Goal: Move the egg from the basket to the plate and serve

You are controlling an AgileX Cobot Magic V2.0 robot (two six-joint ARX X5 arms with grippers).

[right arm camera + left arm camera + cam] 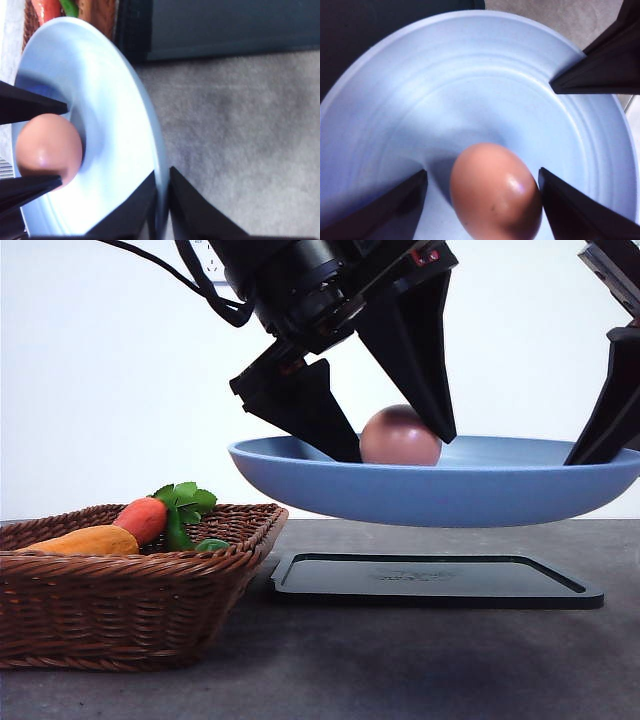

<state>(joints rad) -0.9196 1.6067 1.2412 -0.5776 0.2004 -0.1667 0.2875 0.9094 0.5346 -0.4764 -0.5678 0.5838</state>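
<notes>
The blue plate (pixel 440 492) hangs in the air above the table, a little higher than the basket's top. My right gripper (pixel 592 452) is shut on its right rim; the right wrist view shows the gripper (pixel 162 200) pinching the plate (pixel 117 125) edge. The pinkish-brown egg (pixel 400 436) lies in the plate's hollow. My left gripper (pixel 398 447) straddles it from above, open. In the left wrist view the egg (pixel 495 192) touches one finger and a gap shows at the other finger (pixel 395 200). The wicker basket (pixel 130 610) sits at the lower left.
The basket holds a red-orange carrot (pixel 142 518) with green leaves and a yellow-orange vegetable (pixel 80 540). A flat black tray (pixel 430 580) lies on the dark table directly under the plate. Bare table (pixel 400 670) stretches in front.
</notes>
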